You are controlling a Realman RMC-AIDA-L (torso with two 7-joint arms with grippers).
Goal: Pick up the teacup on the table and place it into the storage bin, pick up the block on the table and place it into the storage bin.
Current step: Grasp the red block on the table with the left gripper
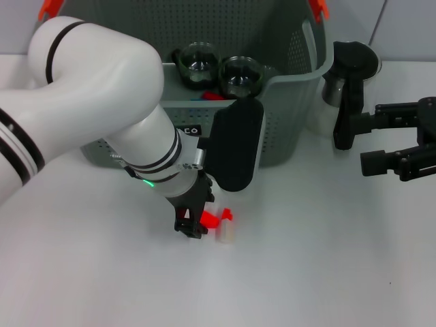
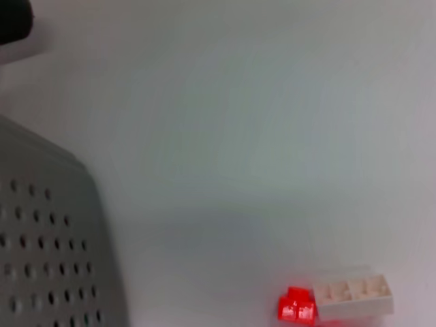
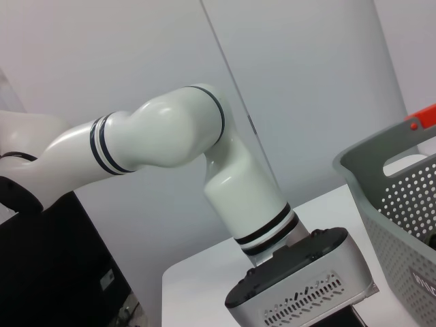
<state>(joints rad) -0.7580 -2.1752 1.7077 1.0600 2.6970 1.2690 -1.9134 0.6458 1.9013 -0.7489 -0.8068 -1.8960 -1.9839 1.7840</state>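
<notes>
A small red block (image 1: 216, 218) lies on the white table, touching a white block (image 1: 226, 234); both show in the left wrist view, the red block (image 2: 296, 304) beside the white block (image 2: 354, 295). My left gripper (image 1: 193, 222) is low over the table, right against the red block's left side. The grey-green storage bin (image 1: 286, 122) stands behind it and holds two glass teacups (image 1: 197, 61) (image 1: 240, 73). A glassy cup-like thing with a dark top (image 1: 335, 85) stands by the bin's right wall. My right gripper (image 1: 361, 146) hovers open at the right, holding nothing.
The bin's perforated wall (image 2: 48, 238) is close beside the left wrist. Its corner with an orange clip (image 3: 422, 117) shows in the right wrist view, to the right of the left arm (image 3: 238, 184). Bare table (image 1: 306, 272) stretches in front and to the right.
</notes>
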